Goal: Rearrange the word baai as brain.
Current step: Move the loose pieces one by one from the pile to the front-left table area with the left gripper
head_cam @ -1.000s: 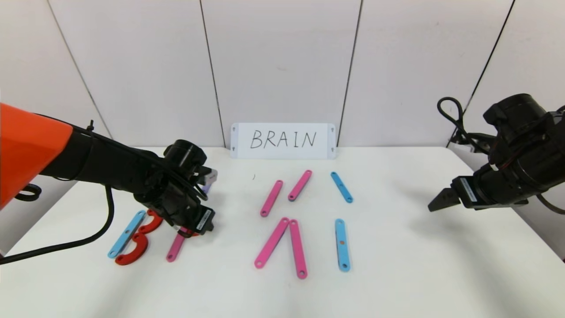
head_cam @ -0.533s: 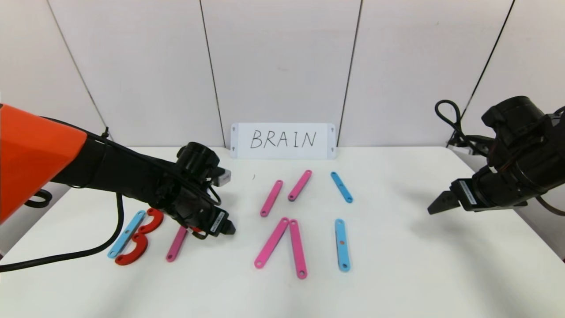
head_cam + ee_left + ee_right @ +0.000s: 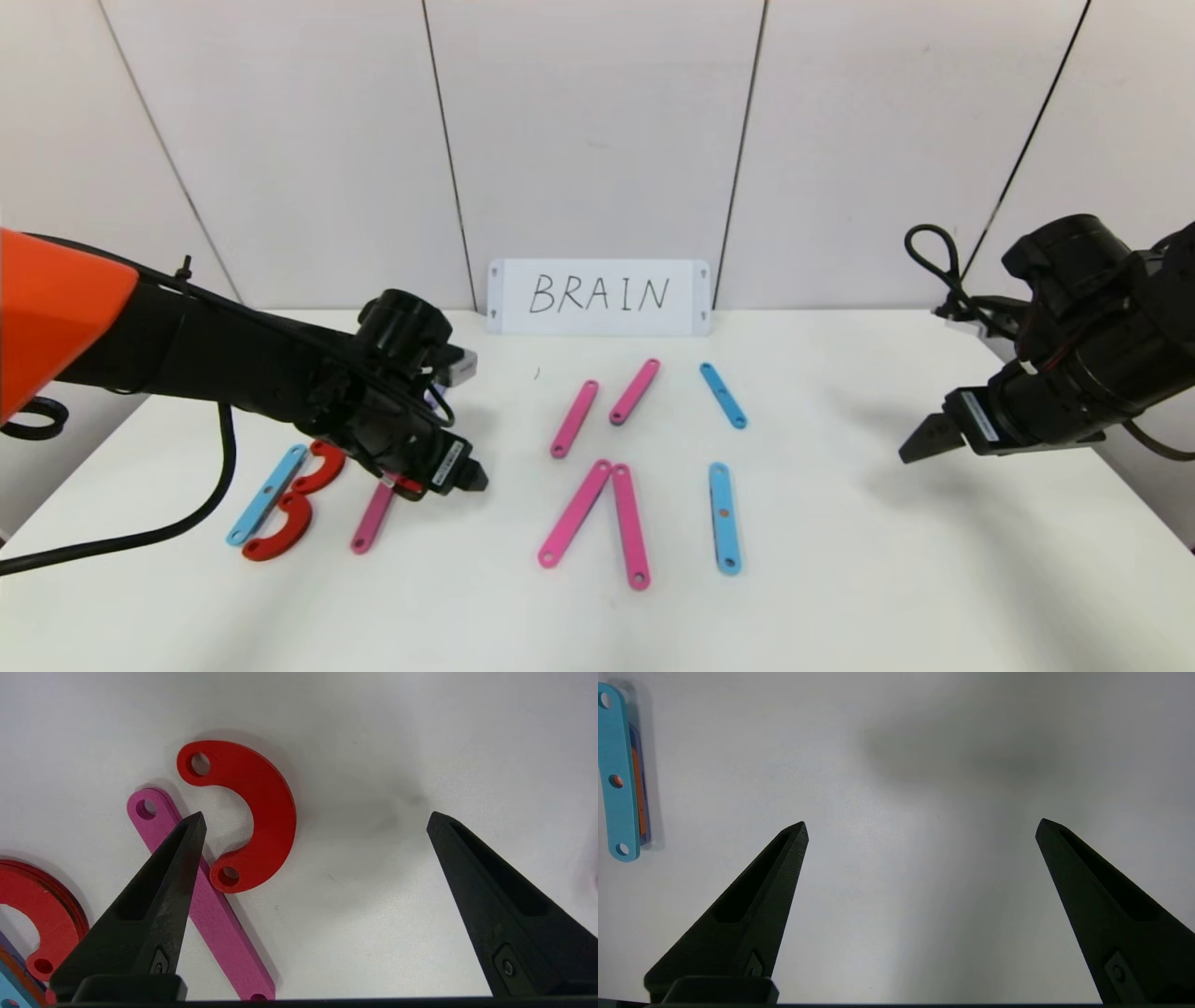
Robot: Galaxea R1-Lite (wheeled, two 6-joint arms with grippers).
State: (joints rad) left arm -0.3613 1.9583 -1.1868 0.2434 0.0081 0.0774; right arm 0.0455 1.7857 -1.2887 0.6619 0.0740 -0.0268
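The left gripper (image 3: 464, 479) now stands spread wide and empty at the lower left of the head view, where a second ago its jaws were nearly pressed together over the second letter; the red arc (image 3: 252, 812) it was handling lies flat on the bench (image 3: 840, 579), free of both fingers, its lower end touching the upper half of the pink bar (image 3: 205, 900). In the head view that pink bar (image 3: 372, 516) stands just right of the finished B (image 3: 280, 504), made of a blue bar and two red arcs, and the arm has lifted and drawn back a little toward the left since half a second ago. My reading is that the bowl of the R has just been set down, so the R still lacks its slanting leg. The rest of the word lies further right: two short pink bars (image 3: 605, 405) in the upper row, a pink inverted V (image 3: 602, 525) below them, a tilted blue bar (image 3: 723, 396) and an upright blue bar (image 3: 724, 516); the A wants a crossbar and the N is not yet built. The right gripper (image 3: 920, 441) hangs spread and empty over bare bench at the right of the frame. The white card (image 3: 598, 298) reading BRAIN stands against the wall at upper centre. No container shows anywhere; every piece lies loose on the bench
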